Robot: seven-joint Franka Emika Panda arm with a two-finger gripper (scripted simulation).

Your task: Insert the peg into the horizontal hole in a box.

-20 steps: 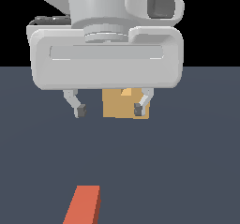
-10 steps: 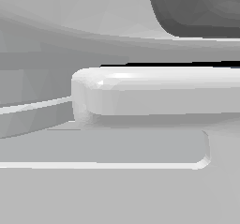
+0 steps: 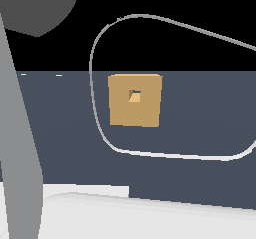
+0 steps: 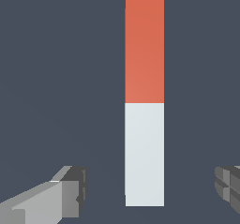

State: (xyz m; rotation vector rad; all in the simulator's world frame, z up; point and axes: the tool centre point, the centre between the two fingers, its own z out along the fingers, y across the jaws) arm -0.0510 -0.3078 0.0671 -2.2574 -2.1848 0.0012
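The wrist view shows the peg (image 4: 144,101) lying flat on the dark floor, one half orange-red, the other pale grey-white. My gripper (image 4: 150,190) is open above it, one grey finger (image 4: 65,190) on one side and the other at the picture's edge, with the peg's white end between them and untouched. The tan box (image 3: 135,100) stands in the exterior view with its small square hole (image 3: 134,96) facing the camera. Pale arm parts fill that view's left and lower edges, and the peg is hidden there.
A dark grey-blue floor (image 3: 200,113) spreads around the box. White and grey arm bodywork (image 3: 20,133) close to the exterior camera blocks much of the scene, with a thin pale outline looping around the box.
The arm has moved across the exterior camera: a second ago the whole hand hung before the box, then bodywork filled the picture, and now the box shows again between arm parts.
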